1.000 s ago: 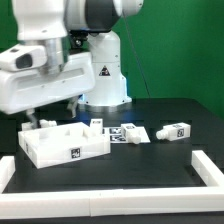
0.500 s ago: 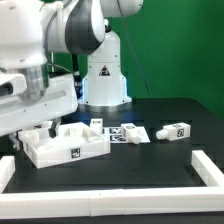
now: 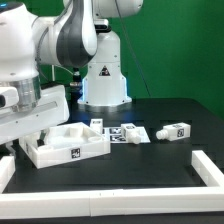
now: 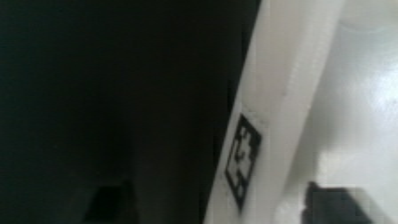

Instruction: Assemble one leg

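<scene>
Arm (image 3: 45, 60) is bent low over the ext. view's left side of the bench (image 3: 150, 165). Its wrist sits right above the left end of the panel (image 3: 62, 146). The panel is a flat white piece w/ a raised rim and lies on the bench, w/ a tag (image 3: 73, 153) on its front wall.

Wrist view: end effector (image 4: 222, 203) is apart. One dark finger (image 4: 107, 200) is over bare black bench and the other is over the white panel. The panel's edge wall and its tag (image 4: 242, 160) run between them. The view is too blurred to tell whether either finger touches the wall. Nothing is clamped.

Task parts:
- A leg (image 3: 181, 130), a short white peg w/ a b/w tag, lies on its side on the bench at the ext. view's right, well apart from the end effector.
- A 2nd leg (image 3: 160, 132) lies just beside it, toward the panel.
- A 3rd peg (image 3: 97, 124) stands just behind the panel's right end.
- More small tagged white bits (image 3: 128, 135) sit between the panel and the 2nd leg. They are too small to tell whether they are pegs or flat tags.

A white rail (image 3: 110, 192) borders the bench at front and sides. The robot base (image 3: 104, 80) stands behind the parts, against a green backdrop.
</scene>
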Robot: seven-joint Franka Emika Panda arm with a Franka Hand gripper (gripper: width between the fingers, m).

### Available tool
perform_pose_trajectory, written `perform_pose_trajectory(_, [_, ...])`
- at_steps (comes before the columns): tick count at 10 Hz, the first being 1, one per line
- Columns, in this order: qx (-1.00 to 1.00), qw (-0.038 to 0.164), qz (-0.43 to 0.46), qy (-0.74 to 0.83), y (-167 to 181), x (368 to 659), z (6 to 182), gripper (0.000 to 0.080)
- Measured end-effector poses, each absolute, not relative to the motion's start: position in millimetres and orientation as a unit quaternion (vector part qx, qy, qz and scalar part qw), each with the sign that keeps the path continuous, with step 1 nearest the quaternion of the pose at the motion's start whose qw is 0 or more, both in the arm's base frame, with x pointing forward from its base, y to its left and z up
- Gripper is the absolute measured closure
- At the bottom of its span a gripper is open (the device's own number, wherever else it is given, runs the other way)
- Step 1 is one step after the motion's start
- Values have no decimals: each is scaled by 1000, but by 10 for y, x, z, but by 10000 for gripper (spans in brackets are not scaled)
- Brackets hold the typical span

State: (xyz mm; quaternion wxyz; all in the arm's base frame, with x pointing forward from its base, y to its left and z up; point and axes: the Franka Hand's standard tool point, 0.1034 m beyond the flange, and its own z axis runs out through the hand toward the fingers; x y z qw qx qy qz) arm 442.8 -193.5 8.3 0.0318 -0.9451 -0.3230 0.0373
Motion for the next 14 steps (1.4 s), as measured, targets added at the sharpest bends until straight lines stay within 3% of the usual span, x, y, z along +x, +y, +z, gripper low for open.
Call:
perform_pose_trajectory(1, [-945, 32, 37, -323, -1934, 4428, 83, 408])
perform_pose_trajectory(2, [-948, 34, 40, -313, -1908, 4463, 100, 592])
perform_pose_trajectory(3, [-954, 40, 45, -294, -1838, 4672, 201, 718])
perform_pose_trajectory(5, [-964, 37, 57, -257, -1582, 5186, 517, 743])
perform_pose_trajectory(7, [-963, 37, 58, -260, -1422, 5436, 712, 743])
perform_pose_trajectory(9, [-978, 28, 56, -200, -1132, 5543, 715, 743])
perform_pose_trajectory(11, [-996, 13, 80, -36, -685, 5655, 512, 743])
perform_pose_trajectory(14, [-996, 11, 74, -47, -511, 5789, 466, 742])
